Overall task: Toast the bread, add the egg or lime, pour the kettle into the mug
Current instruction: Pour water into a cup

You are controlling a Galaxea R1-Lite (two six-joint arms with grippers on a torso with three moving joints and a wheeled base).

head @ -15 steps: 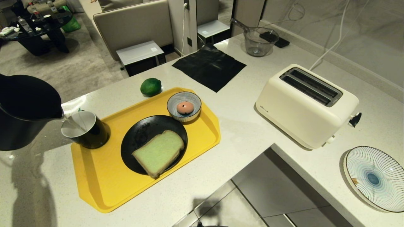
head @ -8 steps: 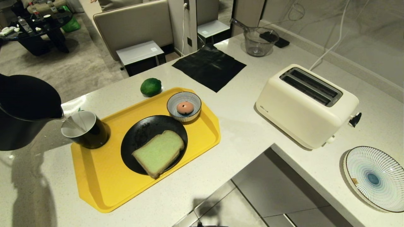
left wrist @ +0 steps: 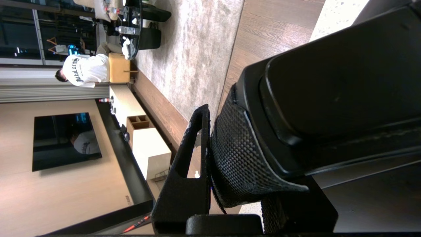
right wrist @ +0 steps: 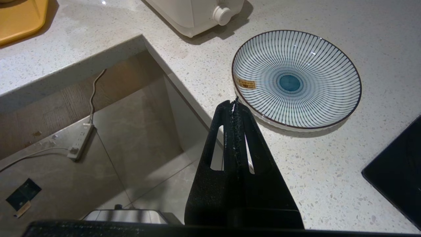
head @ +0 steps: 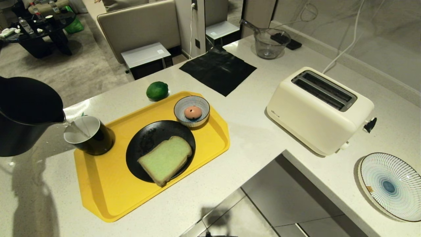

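Observation:
The black kettle (head: pixel 26 112) hangs tilted at the far left, its spout just over the mug (head: pixel 88 135), and a thin stream of water (head: pixel 74 126) runs into the cup. In the left wrist view my left gripper (left wrist: pixel 236 148) is shut on the kettle's textured handle (left wrist: pixel 240 158). The mug stands on the yellow tray (head: pixel 108 184). The bread (head: pixel 165 158) lies on a black plate (head: pixel 148 138), and the egg (head: pixel 193 112) sits in a striped bowl (head: pixel 184 102). The lime (head: pixel 157 90) rests on the counter behind the tray. My right gripper (right wrist: pixel 234 105) is shut and empty, parked near a striped plate (right wrist: pixel 296 79).
A cream toaster (head: pixel 319 108) stands on the right counter, its slots empty. A black cloth (head: pixel 217 69) and a glass jug (head: pixel 269 42) lie at the back. The counter has a cut-out in front, between tray and toaster. A person sits far off in the room behind.

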